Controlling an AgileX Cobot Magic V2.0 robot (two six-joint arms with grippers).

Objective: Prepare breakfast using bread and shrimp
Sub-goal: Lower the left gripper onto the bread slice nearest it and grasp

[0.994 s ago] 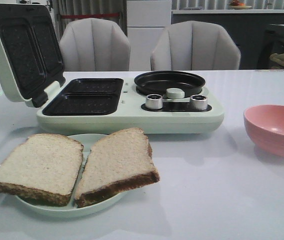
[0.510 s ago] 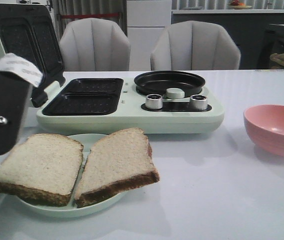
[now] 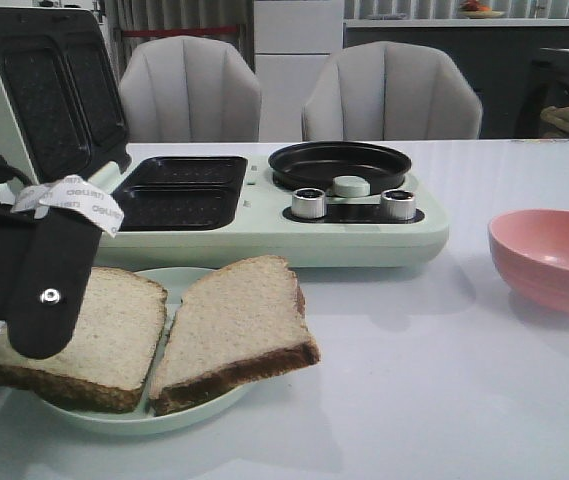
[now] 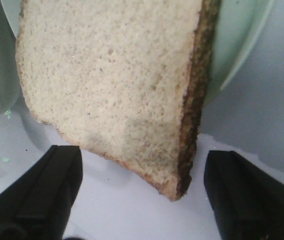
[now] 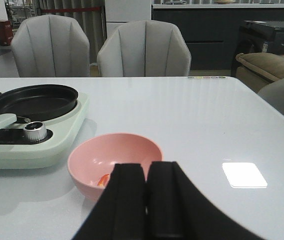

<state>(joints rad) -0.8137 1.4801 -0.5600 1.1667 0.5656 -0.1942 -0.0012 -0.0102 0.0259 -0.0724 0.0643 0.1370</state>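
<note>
Left gripper (image 4: 142,195) lines up on the bread (image 3: 74,335)!
Fingers (image 4: 37,195) wide, straddling the left slice's corner on the plate (image 3: 144,420), ready to pinch; right gripper (image 5: 146,200) closed in front of the pink bowl (image 5: 114,165), shrimp (image 5: 103,180) inside.

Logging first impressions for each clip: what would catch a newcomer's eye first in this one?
Two bread slices on a pale green plate fill the near left, with the left gripper open and straddling a corner of the leftmost slice. Behind them a mint breakfast maker stands with its lid raised. At right sits a pink bowl; a small orange piece shows inside it.
</note>
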